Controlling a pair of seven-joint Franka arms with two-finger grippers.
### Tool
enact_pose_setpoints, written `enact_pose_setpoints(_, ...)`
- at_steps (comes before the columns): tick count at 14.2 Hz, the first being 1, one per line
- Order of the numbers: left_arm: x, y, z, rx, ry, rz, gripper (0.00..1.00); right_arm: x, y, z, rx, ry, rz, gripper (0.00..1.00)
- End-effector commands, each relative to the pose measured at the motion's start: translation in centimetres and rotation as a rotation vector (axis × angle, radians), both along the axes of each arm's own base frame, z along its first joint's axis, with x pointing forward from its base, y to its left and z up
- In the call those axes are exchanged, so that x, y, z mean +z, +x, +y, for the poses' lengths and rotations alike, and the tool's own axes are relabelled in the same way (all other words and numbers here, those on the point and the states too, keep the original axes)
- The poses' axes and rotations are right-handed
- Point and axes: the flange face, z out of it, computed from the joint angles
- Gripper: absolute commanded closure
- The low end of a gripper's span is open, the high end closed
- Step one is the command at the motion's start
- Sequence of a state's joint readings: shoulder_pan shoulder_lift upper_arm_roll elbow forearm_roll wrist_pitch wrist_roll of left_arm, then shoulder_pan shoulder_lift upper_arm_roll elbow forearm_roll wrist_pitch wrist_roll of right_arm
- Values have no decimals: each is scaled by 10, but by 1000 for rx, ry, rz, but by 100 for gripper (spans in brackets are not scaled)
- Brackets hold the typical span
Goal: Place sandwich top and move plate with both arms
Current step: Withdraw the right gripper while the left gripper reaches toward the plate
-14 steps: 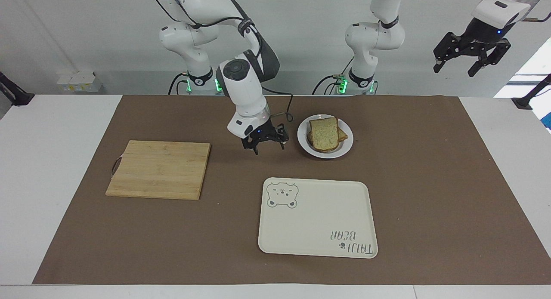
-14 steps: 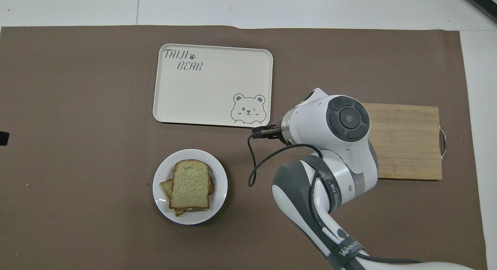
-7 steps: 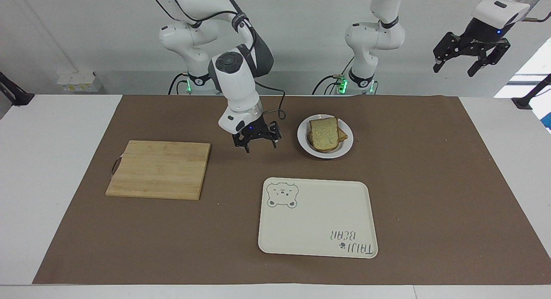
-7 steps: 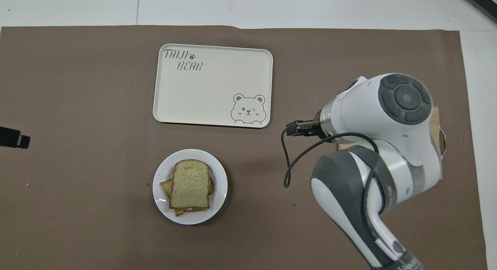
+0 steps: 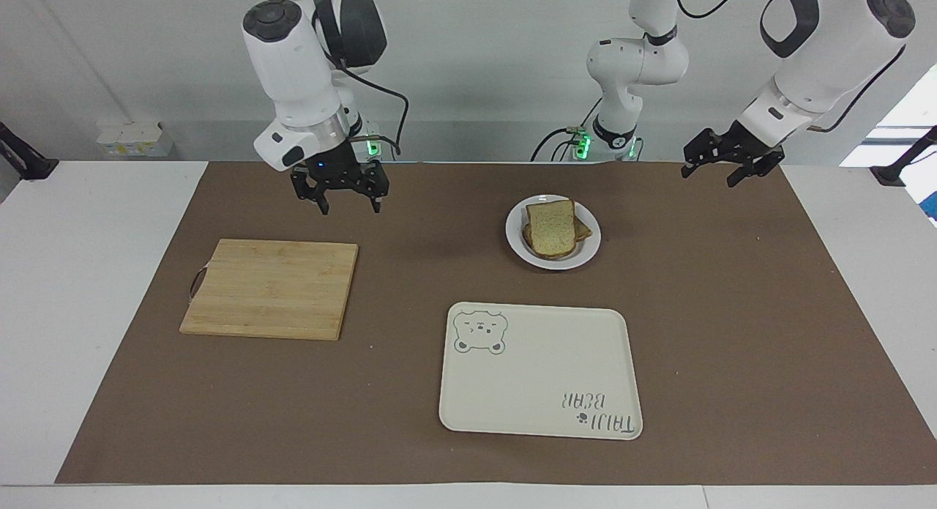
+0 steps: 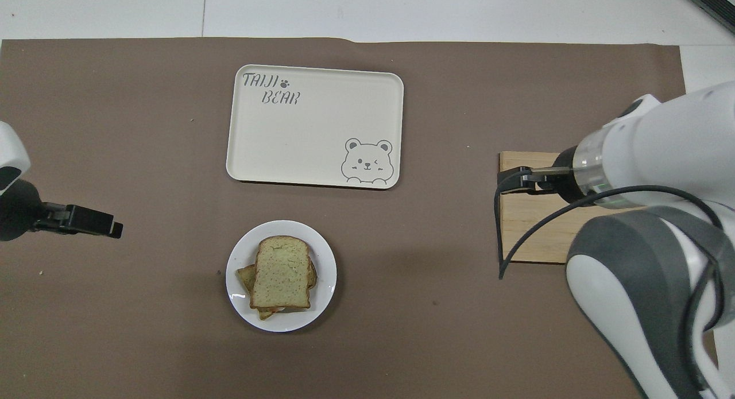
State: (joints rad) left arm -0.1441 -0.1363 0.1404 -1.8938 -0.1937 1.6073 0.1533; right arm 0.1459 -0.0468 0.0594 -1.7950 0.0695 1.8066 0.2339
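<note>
Your right gripper (image 5: pixel 339 195) hangs with its fingers apart and nothing between them, raised over the brown mat (image 5: pixel 732 311) about midway between its near and far edges. The wooden cutting board (image 5: pixel 271 288) lies just below it. Toward the left arm's end from this gripper you find the plate (image 5: pixel 585 253), and the sandwich top (image 5: pixel 550 226) sits on it, stacked over a darker slice. The cream bear tray (image 5: pixel 538 373) lies farther from the robots than the plate. Your left gripper (image 5: pixel 726 165) also stands apart and empty, raised over the mat's side at the left arm's end, well apart from the plate.
</note>
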Motion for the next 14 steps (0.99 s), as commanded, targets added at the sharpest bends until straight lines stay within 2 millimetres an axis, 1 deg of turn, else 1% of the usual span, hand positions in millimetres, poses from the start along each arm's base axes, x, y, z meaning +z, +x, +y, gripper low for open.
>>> enact_pose_setpoints(1,-18,-15,7,66,-98,12,0,24,-2,-20,3,-49,-19,0)
enact_pose_setpoints(4,-48,-16,0,97,-124,1,0,36,-1,-33,-12,-64,-28,0)
enact_pose_setpoints(5,-64,-19,1,130,-158,14,0,42,-2,-35,-15,-66,-21,0)
enact_pose_setpoints(6,-74,-26,3,157,-176,2,0,48,-2,-41,-24,-66,-19,0)
enact_pose_setpoints(7,-86,-34,4,176,-174,-18,0,54,-2,-51,-28,-75,-21,0)
enact_pose_setpoints(8,-98,-41,1,187,-177,-32,0,61,-2,-61,-27,-77,-26,0)
enact_pose_setpoints(10,-125,-52,-3,228,-217,-20,0,80,-4,-77,-35,-76,-33,0)
enact_pose_setpoints(11,-139,-57,-7,243,-222,-18,0,91,-5,-87,-35,-76,-39,0)
enact_pose_setpoints(12,-152,-63,-17,244,-230,-16,0,98,-6,-98,-21,-79,-40,0)
enact_pose_setpoints(13,-167,-69,-22,253,-233,-14,8,105,-7,-105,8,-82,-50,0)
enact_pose_setpoints(14,-179,-76,-32,243,-227,-17,13,105,-8,-109,35,-95,-38,0)
